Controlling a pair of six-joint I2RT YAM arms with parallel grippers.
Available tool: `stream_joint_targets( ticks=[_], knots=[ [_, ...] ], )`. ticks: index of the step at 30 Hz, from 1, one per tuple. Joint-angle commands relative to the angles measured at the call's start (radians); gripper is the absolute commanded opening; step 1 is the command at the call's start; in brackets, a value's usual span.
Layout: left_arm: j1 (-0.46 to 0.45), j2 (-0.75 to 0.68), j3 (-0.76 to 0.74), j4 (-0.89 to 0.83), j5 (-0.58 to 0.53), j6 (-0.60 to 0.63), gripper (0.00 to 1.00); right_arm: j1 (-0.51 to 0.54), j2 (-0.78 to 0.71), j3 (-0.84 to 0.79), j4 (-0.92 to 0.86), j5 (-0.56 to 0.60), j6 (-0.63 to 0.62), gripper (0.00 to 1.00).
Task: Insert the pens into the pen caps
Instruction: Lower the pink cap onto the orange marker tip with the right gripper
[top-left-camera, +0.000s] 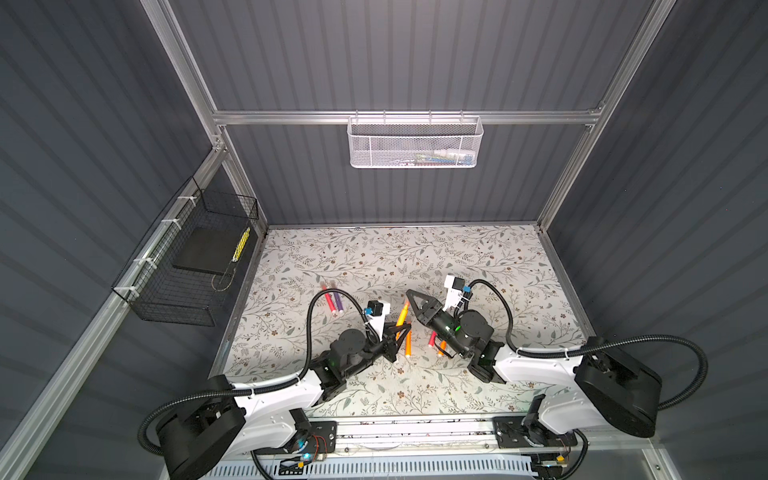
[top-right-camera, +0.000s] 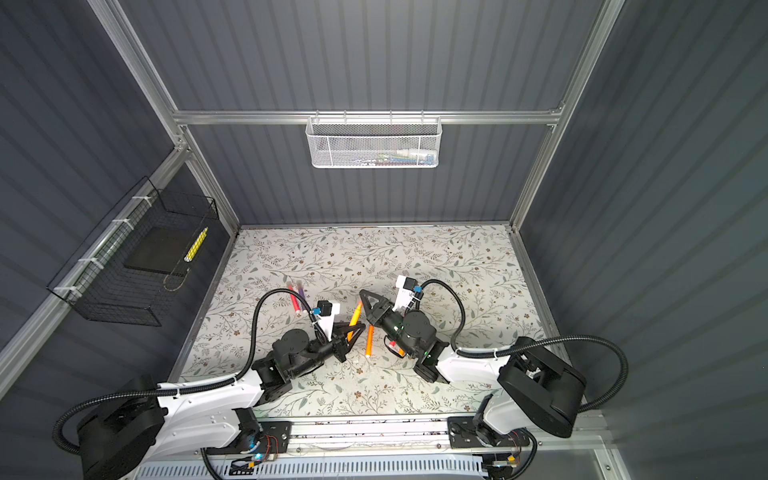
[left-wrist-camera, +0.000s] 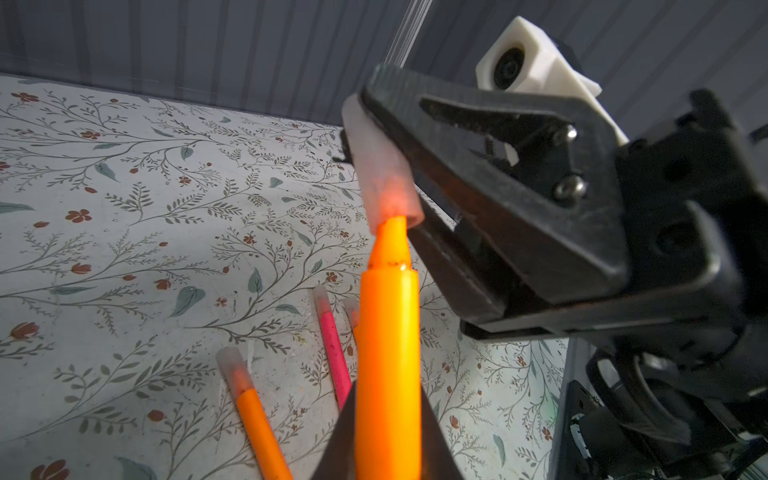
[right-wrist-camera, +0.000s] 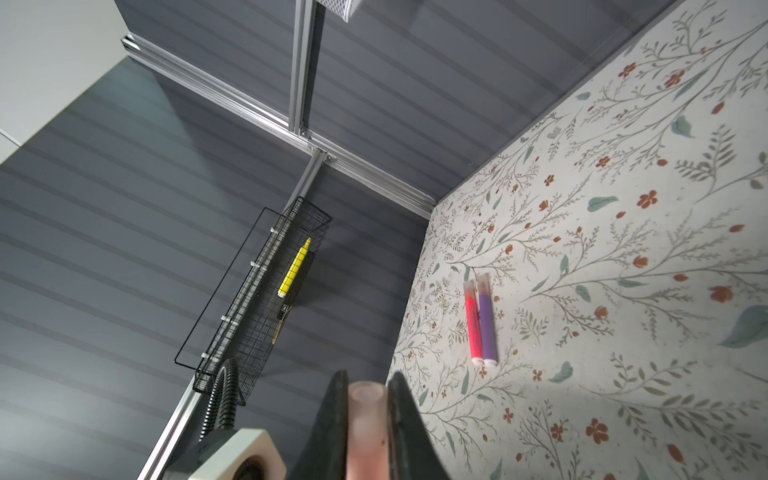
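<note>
The left gripper (top-left-camera: 403, 328) is squeezed tight on an orange pen (left-wrist-camera: 388, 353). The right gripper (right-wrist-camera: 365, 386) is squeezed tight on a pale pen cap (left-wrist-camera: 380, 174). They meet in the air above the flowery table (left-wrist-camera: 124, 232). The pen's tip is just at the cap's mouth, not deep inside. I think it sits a bit to one side. If it pushes in crooked, it may bump the rim, and the cap or pen could slip out and drop.

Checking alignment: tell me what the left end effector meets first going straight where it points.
The orange pen in the left end effector meets the pen cap held by the right end effector; its tip sits at the cap's mouth, seemingly aligned.
</note>
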Motion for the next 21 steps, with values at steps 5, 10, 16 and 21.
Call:
stream_joint_targets(
  ticks=[5,10,16,21],
  knots=[
    [0.038,0.04,0.11,0.097,0.094,-0.078,0.0,0.039,-0.034,-0.118,0.156,-0.024,-0.105,0.0],
    [0.081,0.088,0.115,0.23,0.22,-0.16,0.0,0.055,-0.032,-0.112,0.192,-0.079,-0.155,0.0],
    [0.131,0.098,0.11,0.319,0.332,-0.224,0.0,0.056,-0.014,-0.132,0.27,-0.14,-0.2,0.07],
    [0.149,0.068,0.098,0.328,0.366,-0.238,0.0,0.058,-0.096,-0.158,0.192,-0.129,-0.26,0.15]
  ],
)
